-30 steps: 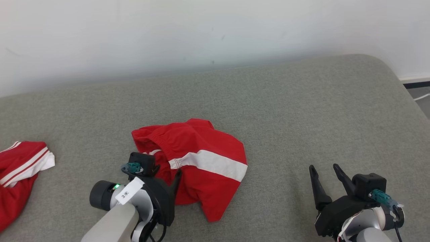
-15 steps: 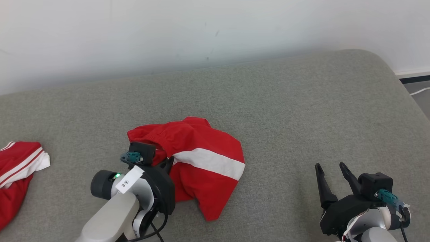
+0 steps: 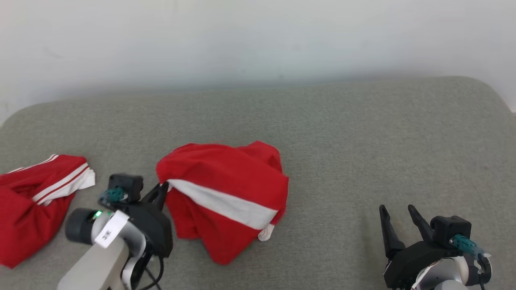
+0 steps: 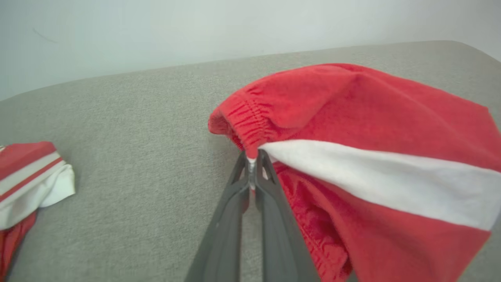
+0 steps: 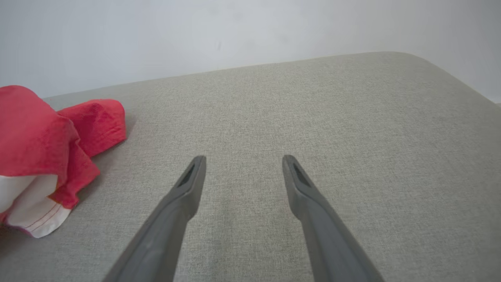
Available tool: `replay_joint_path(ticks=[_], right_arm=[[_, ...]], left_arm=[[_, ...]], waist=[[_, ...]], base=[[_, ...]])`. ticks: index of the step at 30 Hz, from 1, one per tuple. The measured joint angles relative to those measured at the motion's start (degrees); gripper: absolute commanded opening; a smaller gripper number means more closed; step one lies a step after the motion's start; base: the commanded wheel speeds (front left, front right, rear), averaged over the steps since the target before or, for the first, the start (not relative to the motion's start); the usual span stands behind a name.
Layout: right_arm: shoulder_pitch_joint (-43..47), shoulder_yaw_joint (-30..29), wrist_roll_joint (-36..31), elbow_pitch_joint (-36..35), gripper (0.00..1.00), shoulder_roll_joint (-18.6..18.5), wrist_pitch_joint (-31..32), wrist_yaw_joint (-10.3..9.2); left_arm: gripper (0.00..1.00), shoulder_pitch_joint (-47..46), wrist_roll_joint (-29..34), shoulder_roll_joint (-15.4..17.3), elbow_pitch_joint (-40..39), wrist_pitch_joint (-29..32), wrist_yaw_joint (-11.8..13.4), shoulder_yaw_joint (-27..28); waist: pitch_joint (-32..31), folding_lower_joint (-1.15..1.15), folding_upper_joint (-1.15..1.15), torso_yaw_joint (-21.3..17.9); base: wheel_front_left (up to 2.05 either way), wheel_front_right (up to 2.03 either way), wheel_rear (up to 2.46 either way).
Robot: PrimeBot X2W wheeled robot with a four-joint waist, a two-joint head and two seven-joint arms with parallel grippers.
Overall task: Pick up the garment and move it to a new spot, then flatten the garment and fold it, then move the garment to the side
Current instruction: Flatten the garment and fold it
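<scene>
Grey cushion (image 3: 363, 133) beneath red garment (image 3: 225, 177), waistband tight in left tool (image 3: 163, 186) (right tool (image 3: 396, 208) agape, well aside).

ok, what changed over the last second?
The left pincer closed on the shorts at the waistband and raised that edge; the cloth is still bunched, as before. The head view shifted too. The right pincer stayed open and idle; the other garment was left untouched.

Striped red clothing (image 3: 24, 209) cut by left edge, garment (image 4: 372, 109) cropped at left wrist view's right
</scene>
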Motion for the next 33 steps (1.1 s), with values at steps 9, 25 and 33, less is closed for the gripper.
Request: replay_joint_path(ticks=[9, 25, 33], right_arm=[[0.1, 1.2, 0.0, 0.2, 1.0, 0.7, -0.1, 0.1], [0.7, 3.0, 0.2, 0.9, 1.0, 1.4, 0.1, 1.57], [1.4, 4.8, 2.6, -0.2, 1.0, 2.8, 0.6, 3.07]], left_arm=[[0.0, 10.0, -0.2, 5.1, -2.3, -1.0, 1.9, 0.4], [1.0, 15.0, -2.7, 5.5, -6.8, -3.1, 3.8, 2.8], [1.0, 17.6, -2.1, 6.5, -12.8, -5.4, 4.5, 4.7]], waist=[[-1.5, 0.0, 0.0, 4.0], [-1.7, 0.0, 0.0, 5.8], [-1.8, 0.0, 0.0, 6.6]], base=[[0.0, 0.0, 0.0], [0.0, 0.0, 0.0], [0.0, 0.0, 0.0]])
